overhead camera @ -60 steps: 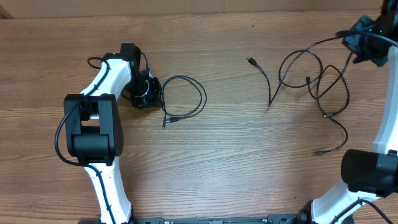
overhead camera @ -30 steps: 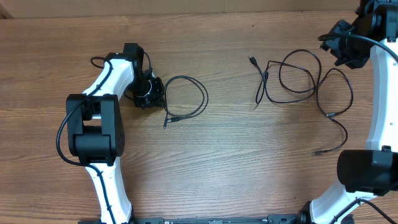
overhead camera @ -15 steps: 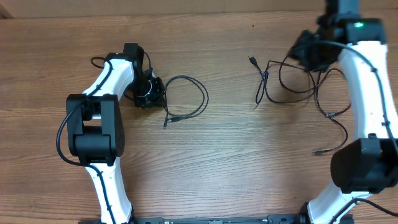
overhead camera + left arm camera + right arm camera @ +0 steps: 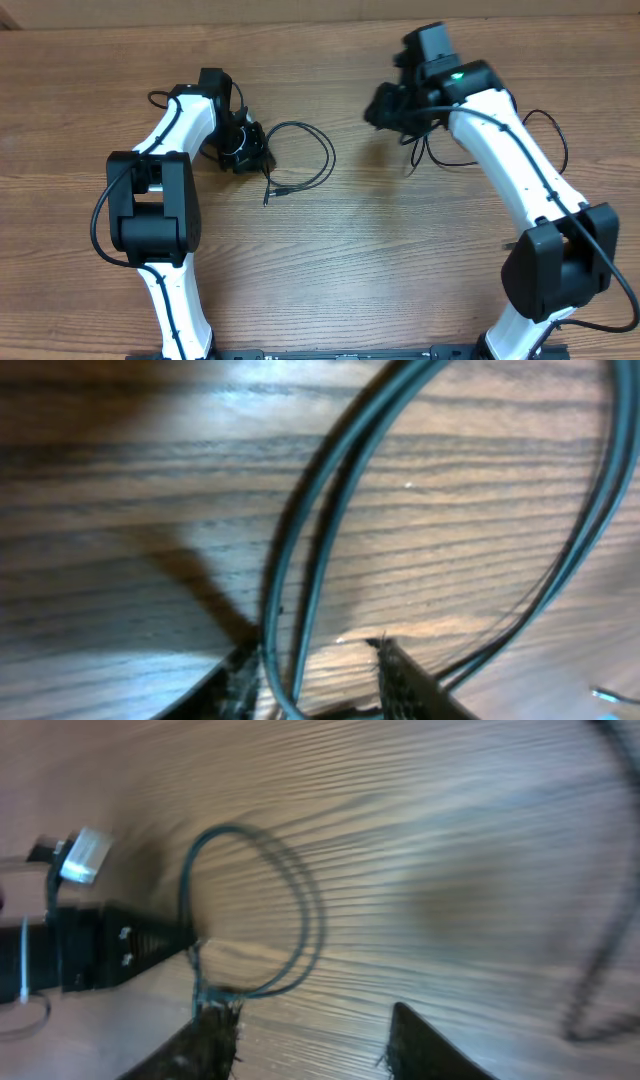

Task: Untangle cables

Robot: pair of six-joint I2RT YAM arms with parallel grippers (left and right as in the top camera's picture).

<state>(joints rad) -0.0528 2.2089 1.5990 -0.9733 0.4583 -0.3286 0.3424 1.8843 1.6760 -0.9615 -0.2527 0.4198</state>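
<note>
Toward the far edge of the counter, a little right of its middle, the right end effector hangs with its fingers spread wide and nothing between them; its own view is smeared with motion. The tangled cables lie under and behind that arm, in the right half toward the far right corner, partly hidden by it. One cable loop lies apart in the left half. Two of its strands run between the fingers of the left end effector, which stand narrowly apart rather than pinched onto them.

The step in hand, as I judge it, is for the right arm to reach the separate loop on the left. To do it well, it should aim for a free plug end rather than a crossing, come down square across that single strand, and close only once no second strand sits in the gap. Then it should lift a little and draw the strand slowly toward bare wood near the front edge, so the rest slides off instead of tightening. It should keep well clear of the tangle on the right, or the separate cable gets caught up with the knot
</note>
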